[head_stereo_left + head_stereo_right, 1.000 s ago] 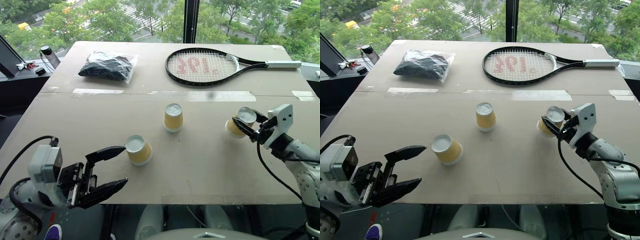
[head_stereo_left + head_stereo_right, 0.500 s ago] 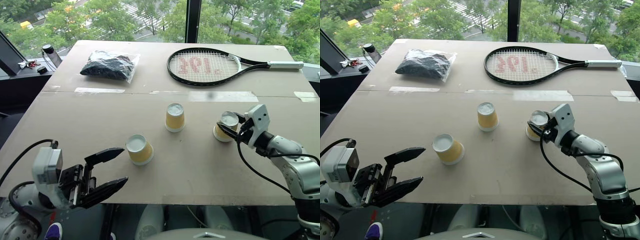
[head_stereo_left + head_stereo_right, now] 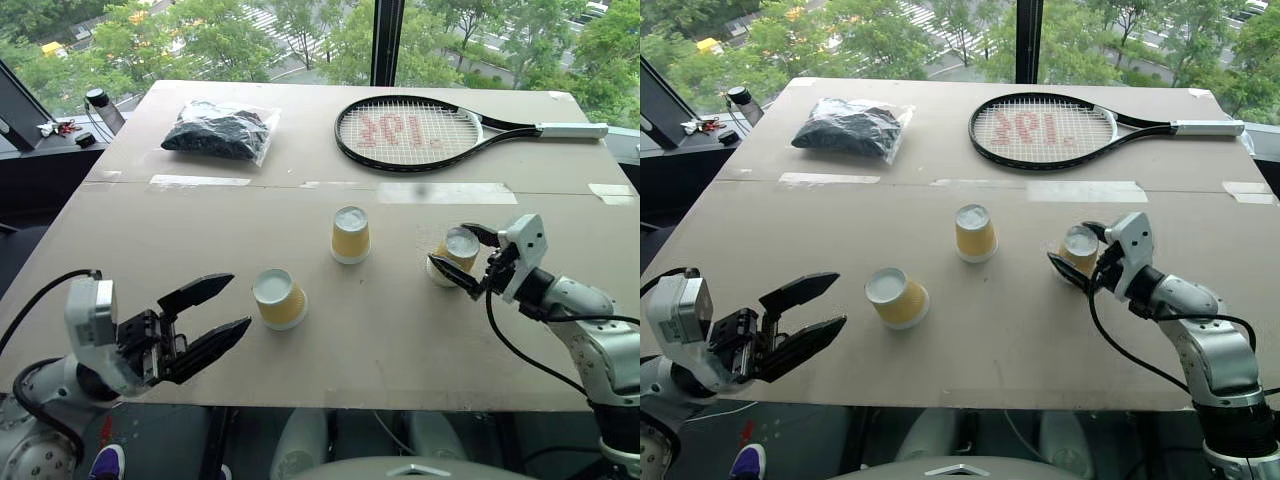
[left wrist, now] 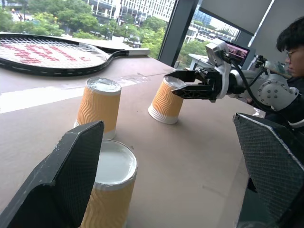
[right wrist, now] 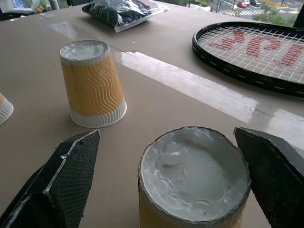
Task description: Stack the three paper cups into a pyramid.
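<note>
Three paper cups are standing inverted and apart on the desk; no pyramid tier is built. The right gripper is straddling one cup, fingers spread. The left gripper is hovering spread.

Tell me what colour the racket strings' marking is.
Red, on white strings of the racket; clearest in the right wrist view.

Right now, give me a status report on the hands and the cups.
Both hands open: left hand empty, right hand straddling the rightmost yellow paper cup. Three cups upside down, apart, unstacked. Nothing between them.
</note>
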{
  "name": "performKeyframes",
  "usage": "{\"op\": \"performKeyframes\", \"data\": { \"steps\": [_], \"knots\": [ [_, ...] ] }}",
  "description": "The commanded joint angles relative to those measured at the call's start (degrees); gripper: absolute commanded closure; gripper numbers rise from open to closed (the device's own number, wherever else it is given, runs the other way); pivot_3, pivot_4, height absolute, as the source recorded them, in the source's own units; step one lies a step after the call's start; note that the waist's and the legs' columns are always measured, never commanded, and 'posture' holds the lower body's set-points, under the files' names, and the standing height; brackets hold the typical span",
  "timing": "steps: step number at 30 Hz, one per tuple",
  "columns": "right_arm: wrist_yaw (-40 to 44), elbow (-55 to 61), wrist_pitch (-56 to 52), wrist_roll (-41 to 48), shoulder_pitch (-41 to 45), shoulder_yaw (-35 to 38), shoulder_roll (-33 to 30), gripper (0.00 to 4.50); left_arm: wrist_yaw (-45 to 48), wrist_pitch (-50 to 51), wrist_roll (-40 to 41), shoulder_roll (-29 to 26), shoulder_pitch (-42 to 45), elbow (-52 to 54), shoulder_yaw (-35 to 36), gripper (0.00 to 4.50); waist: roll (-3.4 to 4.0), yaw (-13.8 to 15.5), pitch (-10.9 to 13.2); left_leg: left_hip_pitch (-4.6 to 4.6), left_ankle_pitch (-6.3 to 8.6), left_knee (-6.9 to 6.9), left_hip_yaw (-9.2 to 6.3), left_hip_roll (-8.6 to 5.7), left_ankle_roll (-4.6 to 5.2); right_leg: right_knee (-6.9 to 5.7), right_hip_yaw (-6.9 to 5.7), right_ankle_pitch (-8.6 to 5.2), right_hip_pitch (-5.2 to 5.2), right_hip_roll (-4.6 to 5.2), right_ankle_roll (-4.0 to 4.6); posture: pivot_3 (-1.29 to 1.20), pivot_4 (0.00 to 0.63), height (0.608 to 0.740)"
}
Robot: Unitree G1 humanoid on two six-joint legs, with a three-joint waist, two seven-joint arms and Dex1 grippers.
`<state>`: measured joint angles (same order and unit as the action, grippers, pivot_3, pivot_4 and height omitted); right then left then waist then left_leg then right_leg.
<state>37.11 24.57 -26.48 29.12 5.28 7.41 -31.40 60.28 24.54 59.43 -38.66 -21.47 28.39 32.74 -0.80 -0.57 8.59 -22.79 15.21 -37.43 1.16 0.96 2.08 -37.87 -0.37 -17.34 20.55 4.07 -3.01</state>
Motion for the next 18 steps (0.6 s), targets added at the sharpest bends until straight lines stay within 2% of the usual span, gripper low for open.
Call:
{"op": "performKeyframes", "data": {
  "steps": [1,4,9,14,18],
  "knots": [
    [2.6,5.49,0.0,3.91,-1.81,3.25,-2.02,0.04,-1.07,1.43,2.22,-1.16,1.91,-1.63,1.99,0.0,0.0,-0.04,0.0,0.0,0.0,0.0,0.0,0.0,0.0,0.0,0.0,0.0,0.0,0.0,0.0,0.0,0.15,0.74],
    [3.95,9.89,0.03,5.35,-3.33,4.37,-4.26,0.04,1.29,1.89,1.59,-2.49,3.98,-5.06,2.05,0.0,0.01,-0.03,0.01,0.0,0.0,0.0,0.0,0.0,0.0,0.0,-0.02,0.0,0.01,-0.02,0.0,0.0,0.15,0.74],
    [1.57,14.22,-2.99,7.01,-0.45,3.24,-5.89,0.04,5.19,1.63,0.22,-3.52,4.06,-7.64,1.96,0.0,-0.02,-0.35,0.02,0.03,0.0,0.0,0.03,0.01,0.0,-0.02,0.02,0.0,0.01,-0.02,0.0,0.0,0.15,0.74],
    [-3.44,17.32,-9.42,5.46,7.98,-4.87,-5.01,0.04,10.79,0.55,-1.69,-3.95,1.18,-8.31,2.66,0.0,-0.04,-0.34,0.03,0.02,0.0,0.02,0.04,0.03,-0.01,-0.03,0.05,-0.01,0.1,0.0,0.02,0.0,0.15,0.74],
    [-2.73,16.47,-11.13,3.58,12.12,-11.31,-4.75,0.04,13.21,-0.4,-3.16,-3.99,-1.78,-8.35,4.56,0.0,-0.1,-0.01,0.05,-0.11,0.0,0.02,-0.01,0.02,-0.02,0.09,-0.04,-0.01,0.16,0.15,0.02,0.0,0.15,0.74]
  ]
}}
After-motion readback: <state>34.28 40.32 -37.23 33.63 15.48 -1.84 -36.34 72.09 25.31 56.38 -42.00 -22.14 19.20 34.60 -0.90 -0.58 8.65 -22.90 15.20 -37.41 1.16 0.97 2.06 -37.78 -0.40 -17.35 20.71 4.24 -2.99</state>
